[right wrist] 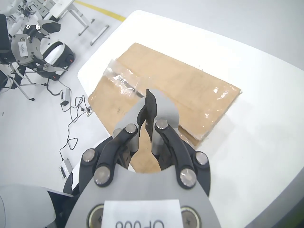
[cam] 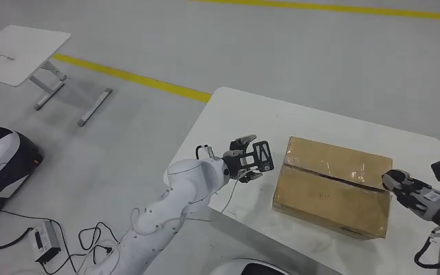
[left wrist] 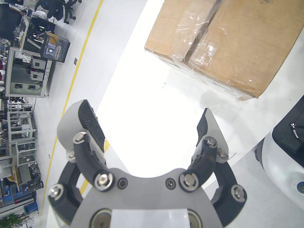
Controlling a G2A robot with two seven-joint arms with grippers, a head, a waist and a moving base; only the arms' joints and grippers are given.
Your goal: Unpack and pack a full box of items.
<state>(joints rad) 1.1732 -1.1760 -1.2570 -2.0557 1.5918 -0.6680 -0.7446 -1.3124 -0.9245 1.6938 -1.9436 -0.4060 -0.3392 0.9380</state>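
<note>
on the table [cam: 240, 117]: one cardboard box [cam: 330, 182], lying flat toward the right half, well in from the far edge.
count: one box, two grippers, one strip of clear tape [right wrist: 123, 81] along the box's centre seam.
box state: closed, both top flaps down and meeting at the seam.
left gripper [left wrist: 144, 110]: fingers spread wide, nothing between them; it hangs over bare tabletop just beside the box's left end, apart from it and pointing at it.
left arm: comes in over the near-left table edge, bent at the elbow.
right gripper [right wrist: 147, 98]: fingers pressed together, holding nothing; it sits over the box's right end, tips above the seam, possibly touching the top, though that is hard to tell.
</note>
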